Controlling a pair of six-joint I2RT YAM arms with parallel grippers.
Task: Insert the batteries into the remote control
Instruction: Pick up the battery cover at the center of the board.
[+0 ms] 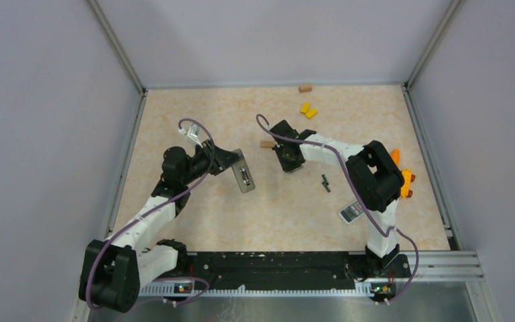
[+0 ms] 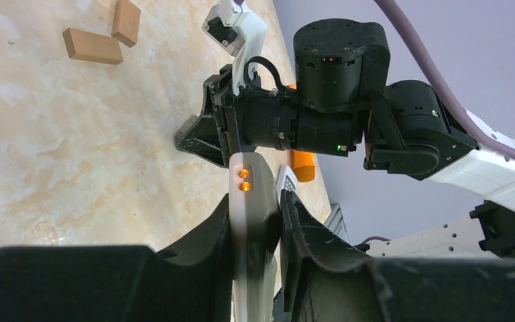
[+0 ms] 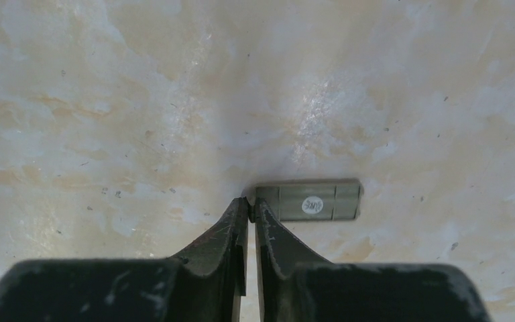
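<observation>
Left fingers (image 1: 231, 164) clamp remote (image 1: 243, 176); right fingers (image 3: 243, 206) almost shut beside cover plate (image 3: 308, 201); two loose batteries (image 1: 325, 183) nearer right arm, toward counter's near-right corner.

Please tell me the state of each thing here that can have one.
Left gripper: shut on the grey flat remote control.
That remote: lifted, battery bay open, one dark battery seemingly inside.
Flat grey battery cover: off, lying on the table.
Right gripper: almost shut, tips at that cover's end.
Two loose dark cylindrical batteries: lying on the table.
Second small light remote: lying on the table.
</observation>
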